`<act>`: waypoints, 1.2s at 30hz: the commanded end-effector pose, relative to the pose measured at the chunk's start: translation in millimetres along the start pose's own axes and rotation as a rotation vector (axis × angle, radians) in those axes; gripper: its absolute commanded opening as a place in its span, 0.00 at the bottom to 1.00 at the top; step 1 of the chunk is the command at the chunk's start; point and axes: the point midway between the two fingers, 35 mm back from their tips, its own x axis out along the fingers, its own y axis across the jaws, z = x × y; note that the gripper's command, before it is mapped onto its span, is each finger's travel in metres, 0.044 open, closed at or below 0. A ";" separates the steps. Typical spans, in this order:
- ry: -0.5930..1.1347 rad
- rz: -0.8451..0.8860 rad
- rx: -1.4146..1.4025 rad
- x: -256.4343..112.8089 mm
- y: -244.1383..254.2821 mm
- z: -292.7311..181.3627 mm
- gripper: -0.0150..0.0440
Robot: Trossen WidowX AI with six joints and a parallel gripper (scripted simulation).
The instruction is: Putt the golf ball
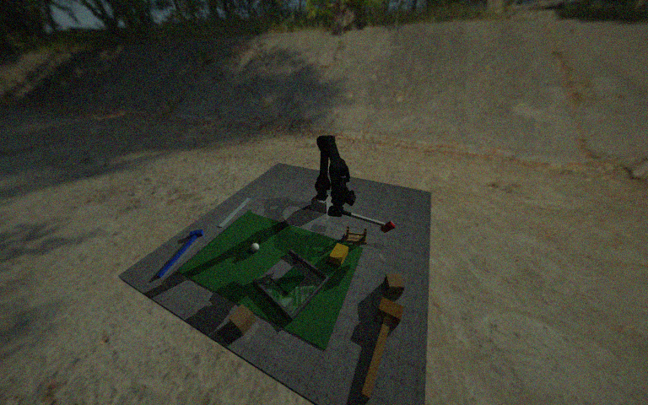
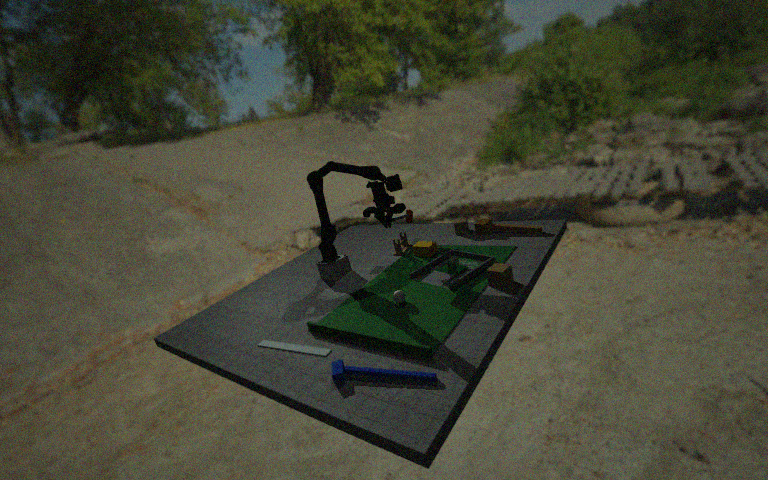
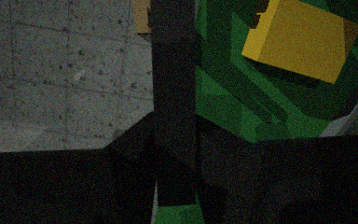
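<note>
My gripper (image 1: 337,213) (image 2: 387,223) (image 3: 170,119) is shut on the dark grip of the red putter. The putter's pale shaft (image 1: 366,218) sticks out sideways to its red head (image 1: 388,226) (image 2: 409,215), held raised above the small brown rack (image 1: 356,236) (image 2: 399,245). The white golf ball (image 1: 255,246) (image 2: 399,296) rests on the green mat (image 1: 207,261) (image 2: 370,324). A grey wall (image 1: 310,299) (image 2: 472,271) edges the ramp area, with a grey sloping piece and a green patch inside. The putter's head is out of the wrist view.
A yellow block (image 1: 338,254) (image 2: 424,248) (image 3: 302,42) lies on the mat near the rack. A blue club (image 1: 178,256) (image 2: 388,374) and a pale strip (image 1: 234,213) (image 2: 294,347) lie beside the mat. A brown block (image 1: 241,319) (image 2: 499,275) and a brown club (image 1: 376,353) stand and lie beyond.
</note>
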 end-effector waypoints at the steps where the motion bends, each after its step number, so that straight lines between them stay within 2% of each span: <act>1: 0.003 -0.008 0.097 -0.6 -7.9 -15.3 0.25; 19: 0.024 -0.038 0.627 -7.1 -32.8 -104.5 0.25; 36: 0.042 -0.062 1.124 -13.4 -29.0 -191.0 0.25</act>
